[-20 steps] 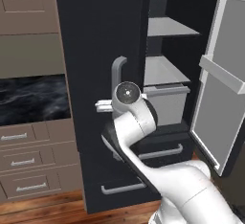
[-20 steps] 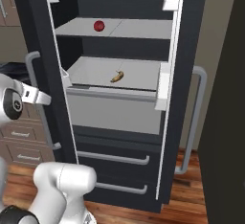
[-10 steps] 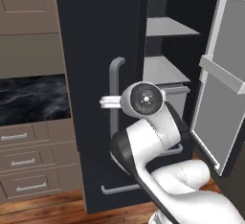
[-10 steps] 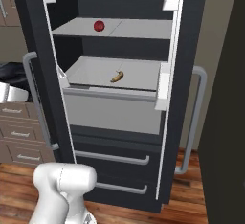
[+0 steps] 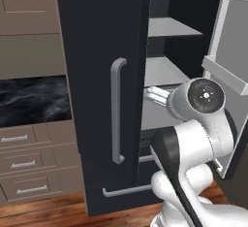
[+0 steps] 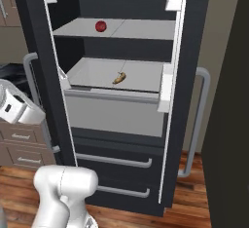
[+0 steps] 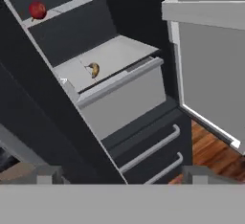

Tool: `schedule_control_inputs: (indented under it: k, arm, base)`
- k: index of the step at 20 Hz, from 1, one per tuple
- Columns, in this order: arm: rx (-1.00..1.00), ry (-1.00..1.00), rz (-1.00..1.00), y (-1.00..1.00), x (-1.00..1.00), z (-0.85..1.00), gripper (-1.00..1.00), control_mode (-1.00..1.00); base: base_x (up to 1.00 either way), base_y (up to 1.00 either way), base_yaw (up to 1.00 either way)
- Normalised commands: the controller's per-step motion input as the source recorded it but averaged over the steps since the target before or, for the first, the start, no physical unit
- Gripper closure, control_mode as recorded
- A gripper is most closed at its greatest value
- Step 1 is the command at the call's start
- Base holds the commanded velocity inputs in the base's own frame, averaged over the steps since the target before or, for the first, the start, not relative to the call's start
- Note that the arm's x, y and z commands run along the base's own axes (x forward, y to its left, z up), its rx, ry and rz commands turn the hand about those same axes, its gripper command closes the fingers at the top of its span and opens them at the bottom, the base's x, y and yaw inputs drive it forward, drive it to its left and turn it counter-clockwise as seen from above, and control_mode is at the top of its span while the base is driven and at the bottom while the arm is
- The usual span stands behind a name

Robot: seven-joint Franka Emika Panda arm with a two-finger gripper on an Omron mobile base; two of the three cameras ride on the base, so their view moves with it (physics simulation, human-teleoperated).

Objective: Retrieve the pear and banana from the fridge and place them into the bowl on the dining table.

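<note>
The fridge point(image 5: 101, 75) stands with both doors swung open. On its pale middle shelf lies the small yellow banana point(image 6: 119, 78), also in the hand view point(image 7: 94, 69). My gripper point(image 7: 124, 174) is open, its fingertips point(image 7: 48, 173) wide apart with nothing between them. It hangs at the inner edge of the left door point(image 5: 156, 95), in front of and below the banana's shelf, well short of the fruit. The pear is on the upper shelf; the bowl and the dining table are out of view.
The small round red pear point(image 6: 100, 26) sits on the upper shelf. The left door's grey handle point(image 5: 117, 109) and the open right door point(image 5: 227, 75) flank the opening. Two lower drawers point(image 6: 121, 149) are shut. Tan wooden drawers point(image 5: 29, 158) and a black counter point(image 5: 34, 100) lie left.
The hand has swung right, from the left door's handle to that door's inner edge at the fridge opening. Its jaws have gone from shut to wide open.
</note>
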Motion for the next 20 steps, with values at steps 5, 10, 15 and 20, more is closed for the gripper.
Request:
schedule_control_inputs:
  k: [5, 10, 15, 20]
  arm:
    - [0.41, 0.04, -0.09, -0.72, -0.17, 0.16, -1.0, -1.0]
    - [0.33, 0.0, 0.0, -0.39, 0.0, 0.0, -1.0, -1.0]
    - [0.37, -0.06, -0.07, -0.22, 0.13, -0.04, -1.0, -1.0]
    - [0.42, 0.0, -0.03, -0.04, 0.0, 0.28, -1.0, -1.0]
  base:
    - [0.0, 0.0, 0.0]
    - [0.0, 0.0, 0.0]
    - [0.0, 0.0, 0.0]
    - [0.0, 0.0, 0.0]
